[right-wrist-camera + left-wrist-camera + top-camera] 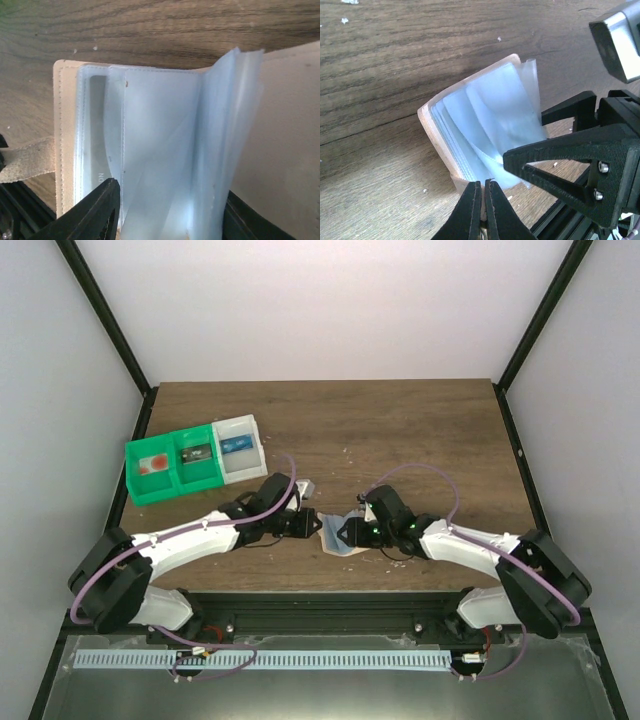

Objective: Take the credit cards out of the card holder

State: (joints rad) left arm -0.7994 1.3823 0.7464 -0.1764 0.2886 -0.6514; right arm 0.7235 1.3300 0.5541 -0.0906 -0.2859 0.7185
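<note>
Green bin (pixel 165 496), two compartments, with white bin (pixel 246 473) touching its right side, both well left of and beyond left claw (pixel 312 525). Small grey object (pixel 307 486) just beyond claw. Wood table (pixel 400 430) under everything.

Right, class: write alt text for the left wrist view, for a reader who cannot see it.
An open tan card holder lies on a wooden table, its clear plastic sleeves fanned out. The left gripper, fingers shut, sits at its near edge, while the right gripper reaches in from the right, jaws apart at the sleeves.
</note>
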